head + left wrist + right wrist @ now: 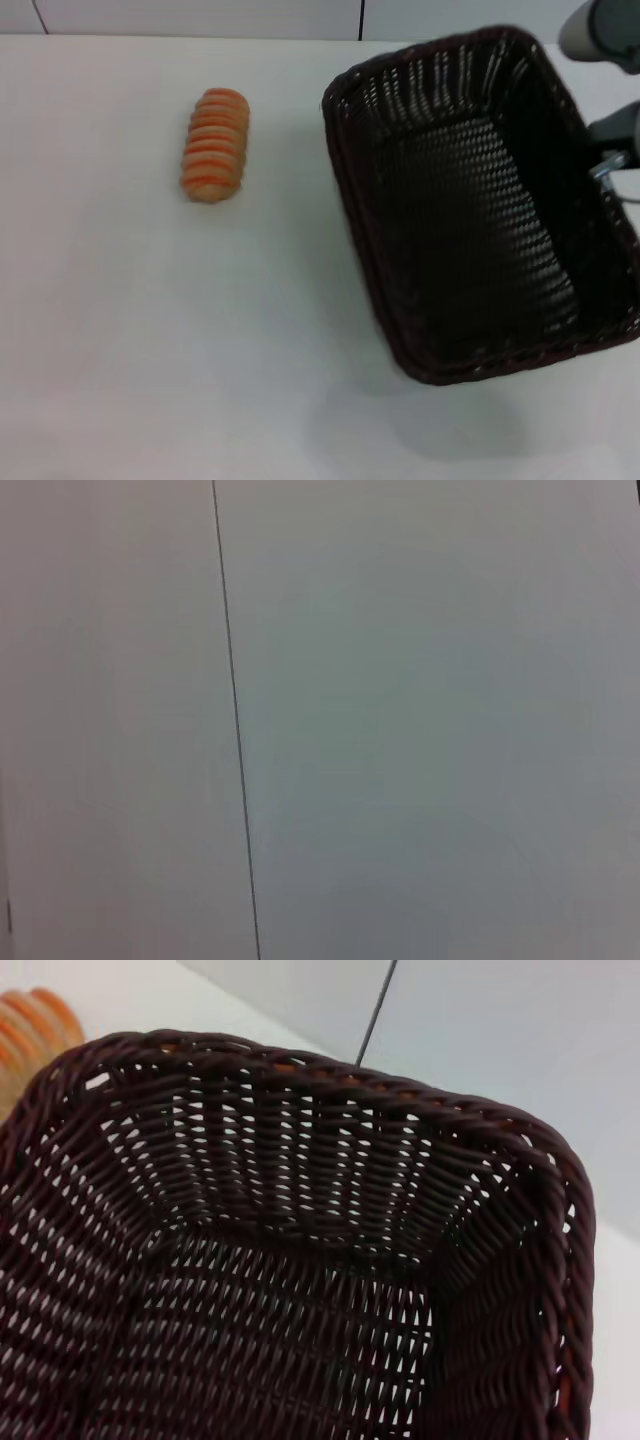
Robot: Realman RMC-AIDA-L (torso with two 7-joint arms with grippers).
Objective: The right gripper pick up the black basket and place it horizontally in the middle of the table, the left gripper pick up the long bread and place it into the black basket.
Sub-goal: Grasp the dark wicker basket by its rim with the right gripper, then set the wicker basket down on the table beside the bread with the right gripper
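Note:
The black basket is on the right side of the table. It is tilted and lifted, with its shadow on the white top below its near end. My right gripper is at the basket's right rim and holds it there. The right wrist view looks into the basket from close up. The long bread lies on the table at the left, well apart from the basket. A bit of it shows in the right wrist view. My left gripper is out of view.
The left wrist view shows only a plain pale panel with a thin dark seam. A grey wall with seams runs behind the table's far edge.

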